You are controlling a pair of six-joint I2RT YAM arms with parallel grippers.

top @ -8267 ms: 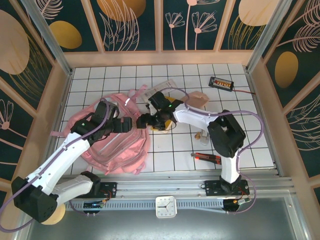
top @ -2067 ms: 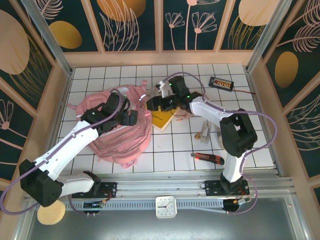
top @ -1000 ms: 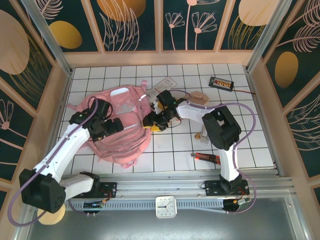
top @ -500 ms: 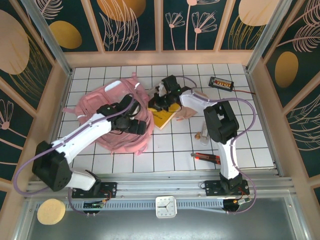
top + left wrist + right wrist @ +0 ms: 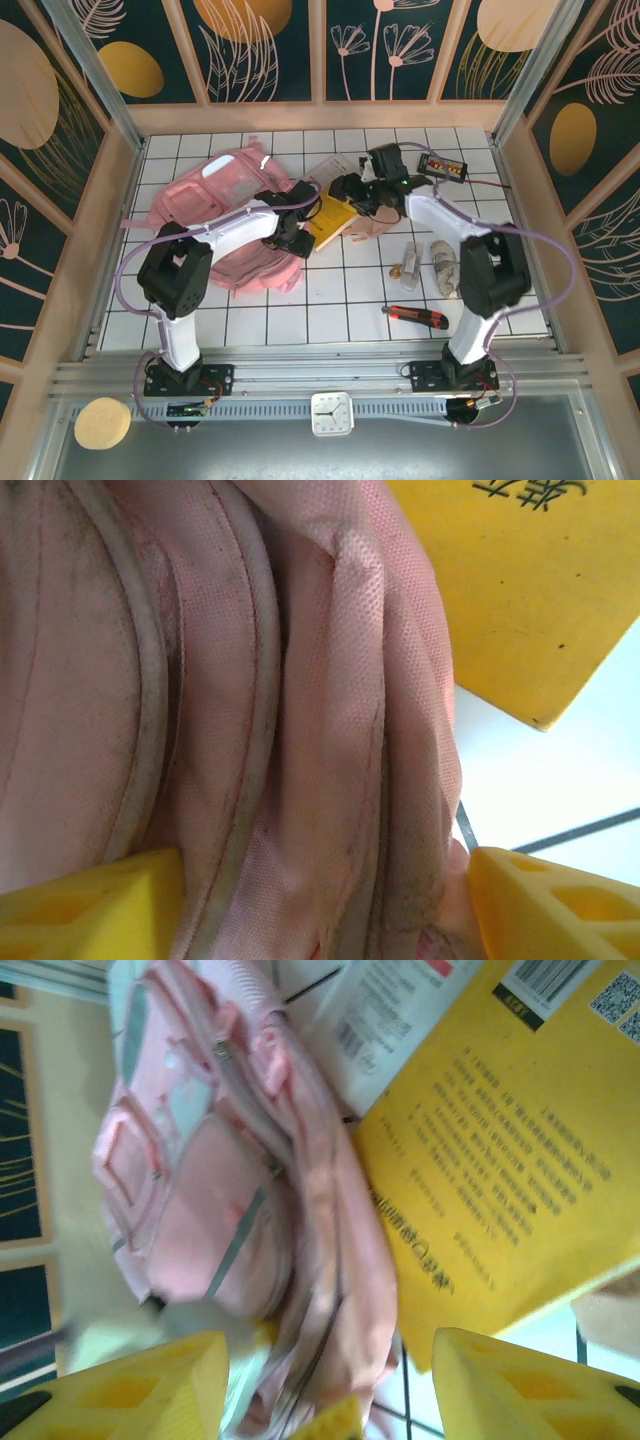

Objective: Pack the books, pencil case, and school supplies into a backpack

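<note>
The pink backpack (image 5: 225, 205) lies at the left middle of the table, its right edge bunched beside the yellow book (image 5: 336, 221). My left gripper (image 5: 296, 236) stands open at that edge, with folds of backpack fabric (image 5: 300, 730) filling the gap between its yellow fingers (image 5: 90, 905). A corner of the book (image 5: 520, 590) lies just beyond. My right gripper (image 5: 347, 188) hangs open above the book's far end, holding nothing; below it are the backpack (image 5: 200, 1190), the book (image 5: 500, 1190) and the white printed item (image 5: 390, 1010). The pale-pink pencil case (image 5: 374, 228) lies by the book's right side.
Small clear and silvery pieces (image 5: 430, 262) lie right of centre. A red and black cutter (image 5: 415, 316) sits near the front. The black box with orange buttons (image 5: 443, 165) and its wire are at the back right. Wooden walls ring the tiled table.
The backpack has shifted toward the back left. My left gripper has moved right to the backpack's edge by the book. My right gripper has drawn back to the right.
</note>
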